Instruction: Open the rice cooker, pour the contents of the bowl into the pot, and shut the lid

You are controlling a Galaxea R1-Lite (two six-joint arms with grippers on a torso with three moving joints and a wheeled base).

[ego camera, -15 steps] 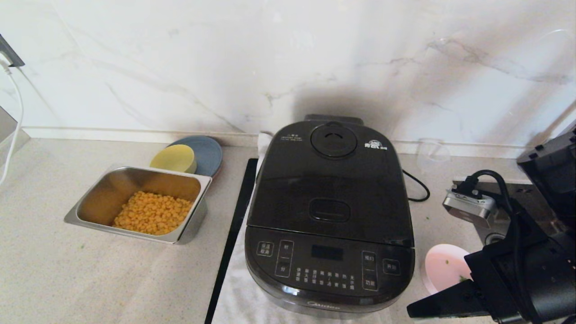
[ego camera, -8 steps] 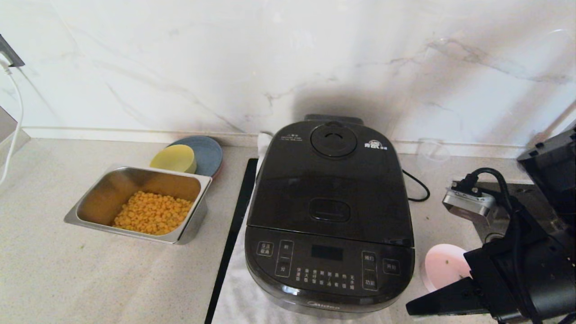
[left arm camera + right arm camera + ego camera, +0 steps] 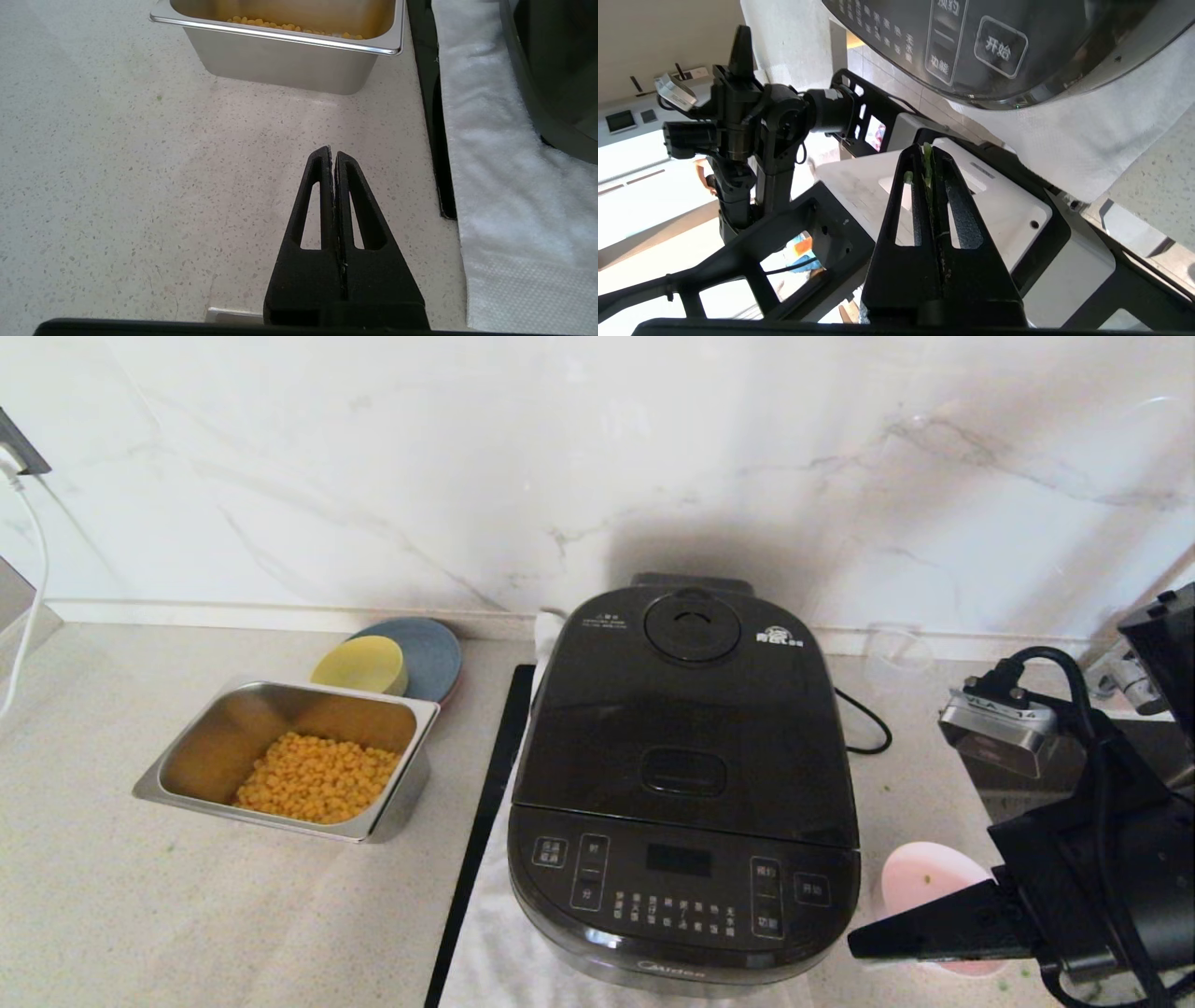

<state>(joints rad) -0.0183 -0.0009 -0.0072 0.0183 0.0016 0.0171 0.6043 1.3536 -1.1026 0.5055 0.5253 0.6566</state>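
1. At the far left of the worktop, the left gripper (image 3: 332, 156) is hovering low over the speckled counter (image 3: 140, 896), its two fingers pressed together with nothing between them; only the left wrist view is showing it.
2. Steel tray (image 3: 187, 793): sitting on the counter left of the cooker, holding yellow corn kernels (image 3: 317, 779) heaped toward its near side.
3. Yellow bowl (image 3: 359, 665): lying just behind the tray, resting against a blue-grey plate (image 3: 434, 653) near the marble wall.
4. Black strip (image 3: 485, 803): running along the left edge of a white towel (image 3: 485, 952) that is lying under the cooker.
5. Rice cooker (image 3: 683, 784): standing upright on the towel at the middle of the counter, its button panel facing the robot.
6. Lid (image 3: 681, 709): lying shut and flat on the cooker, steam vent toward the wall, latch button toward the front. The pot is hidden beneath it.
7. Black cord (image 3: 864, 719): trailing from the cooker's right side across the counter.
8. Bowl (image 3: 920, 882): sitting upright on the counter just beside the cooker's front right corner, pale pink, showing a fleck of green; the right arm is partly covering it.
9. Right gripper (image 3: 854, 947): reaching in from the right, lying sideways with its tip pointing toward the cooker's front, in front of the bowl. Its fingers are closed together, with green herb scraps (image 3: 927, 161) sticking at the tips.
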